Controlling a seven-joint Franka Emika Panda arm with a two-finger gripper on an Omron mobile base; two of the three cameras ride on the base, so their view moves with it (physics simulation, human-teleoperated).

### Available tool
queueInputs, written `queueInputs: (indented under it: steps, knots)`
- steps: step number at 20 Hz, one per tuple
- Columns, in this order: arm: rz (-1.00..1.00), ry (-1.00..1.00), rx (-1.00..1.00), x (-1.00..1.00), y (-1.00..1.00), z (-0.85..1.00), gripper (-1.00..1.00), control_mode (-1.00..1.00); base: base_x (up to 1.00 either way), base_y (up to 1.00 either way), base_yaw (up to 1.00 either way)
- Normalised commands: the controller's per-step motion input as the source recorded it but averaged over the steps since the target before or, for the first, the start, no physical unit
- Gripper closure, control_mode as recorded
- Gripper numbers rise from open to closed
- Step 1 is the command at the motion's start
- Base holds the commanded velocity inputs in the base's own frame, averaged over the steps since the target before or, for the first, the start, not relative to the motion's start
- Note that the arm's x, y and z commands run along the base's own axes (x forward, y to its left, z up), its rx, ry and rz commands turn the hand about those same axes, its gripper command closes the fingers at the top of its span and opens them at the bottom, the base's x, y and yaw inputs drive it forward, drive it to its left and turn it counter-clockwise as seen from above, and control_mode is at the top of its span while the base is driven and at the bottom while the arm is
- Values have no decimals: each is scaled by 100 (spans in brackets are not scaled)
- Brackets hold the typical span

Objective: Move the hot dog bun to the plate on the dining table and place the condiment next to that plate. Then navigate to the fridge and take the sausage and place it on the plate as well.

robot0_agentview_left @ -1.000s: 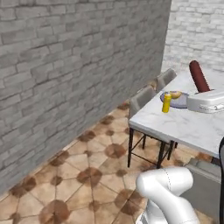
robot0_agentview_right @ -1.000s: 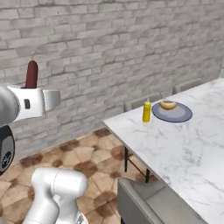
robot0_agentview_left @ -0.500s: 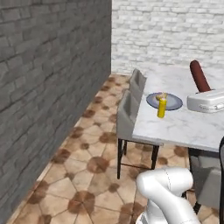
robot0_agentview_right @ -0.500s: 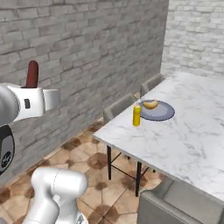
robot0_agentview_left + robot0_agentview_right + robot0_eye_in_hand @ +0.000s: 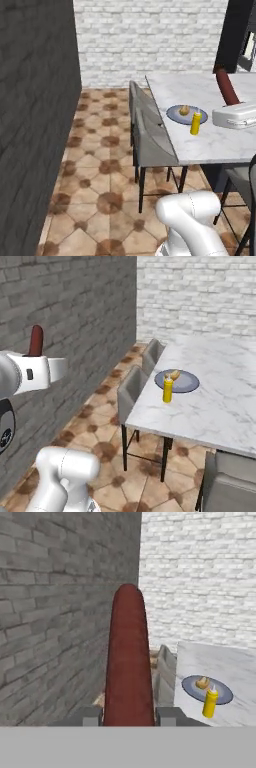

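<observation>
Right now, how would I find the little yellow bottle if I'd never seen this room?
Look at the long white marble dining table. Near its edge by the grey chairs sits a blue-grey plate with a bun. The condiment stands upright just beside that plate, the one bright yellow thing, with a pointed nozzle.

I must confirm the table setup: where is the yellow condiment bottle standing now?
The condiment stands upright on the dining table, just beside the plate that holds the hot dog bun, near the table edge facing the chairs.
</observation>
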Motion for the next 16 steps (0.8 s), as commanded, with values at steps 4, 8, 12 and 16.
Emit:
queueInputs:
  steps: [4, 8, 12, 16]
  knots:
    - [0, 0, 0, 0, 0, 0, 100, 100, 52, 75, -61]
    - [0, 0, 0, 0, 0, 0, 100, 100, 52, 72, -62]
    - [0, 0, 0, 0, 0, 0, 100, 100, 52, 70, -64]
    - [0, 0, 0, 0, 0, 0, 100, 100, 52, 68, -64]
